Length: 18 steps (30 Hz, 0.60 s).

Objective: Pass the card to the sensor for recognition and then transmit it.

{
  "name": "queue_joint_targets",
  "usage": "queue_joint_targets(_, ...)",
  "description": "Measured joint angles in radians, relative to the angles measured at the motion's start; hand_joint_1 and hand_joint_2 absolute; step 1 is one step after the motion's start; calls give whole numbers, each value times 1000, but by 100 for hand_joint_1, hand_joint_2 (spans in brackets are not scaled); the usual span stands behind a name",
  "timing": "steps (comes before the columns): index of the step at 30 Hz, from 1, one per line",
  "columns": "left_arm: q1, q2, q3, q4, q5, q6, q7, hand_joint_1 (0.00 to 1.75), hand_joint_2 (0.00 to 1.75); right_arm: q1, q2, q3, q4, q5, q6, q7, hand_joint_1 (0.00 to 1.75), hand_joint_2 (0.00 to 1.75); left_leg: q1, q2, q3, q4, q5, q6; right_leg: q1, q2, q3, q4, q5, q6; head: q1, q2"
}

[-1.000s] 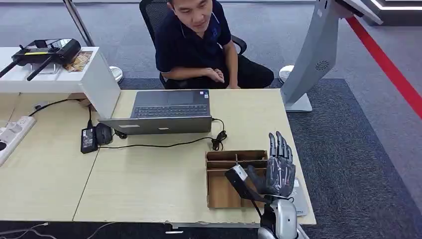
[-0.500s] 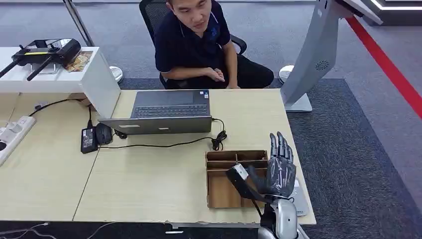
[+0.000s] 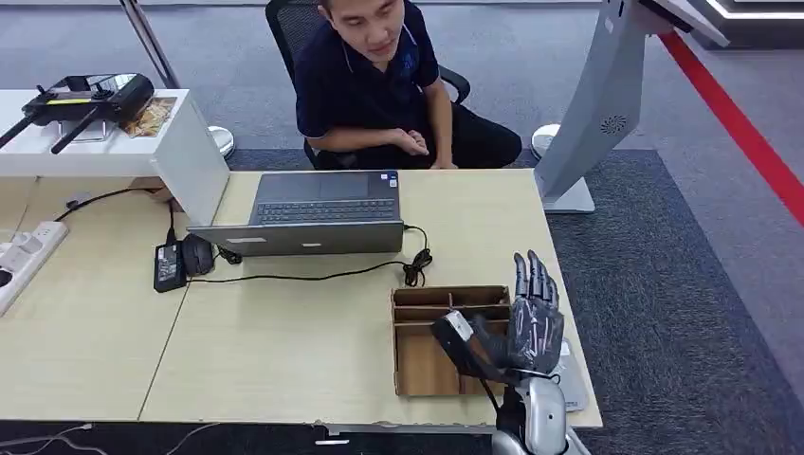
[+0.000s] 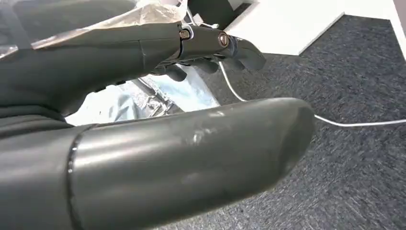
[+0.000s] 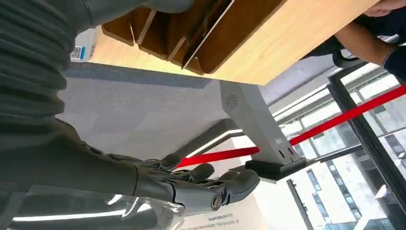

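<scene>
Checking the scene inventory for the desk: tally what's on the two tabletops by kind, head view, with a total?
Laptop: 1
Wooden divider tray: 1
Power brick: 1
Mouse: 1
Power strip: 1
White riser box: 1
Total: 6
The right hand hovers over the tray, holding nothing.

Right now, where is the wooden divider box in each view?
Head view: wooden box near the table's right front corner, partly behind the right hand.
Right wrist view: wooden box on the tabletop.
Left wrist view: not in it; left hand over carpet.
Shared landmark: grey kiosk stand.
</scene>
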Motion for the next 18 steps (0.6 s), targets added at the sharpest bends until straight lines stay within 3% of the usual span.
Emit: queue_joint_targets(18,0,0,-11,0,-3,0,-9,0,0,-12,0,-1,11,3,0,-18,0,175,0,0,0,0,0,0,0,0,0,0,0,0,0,0)
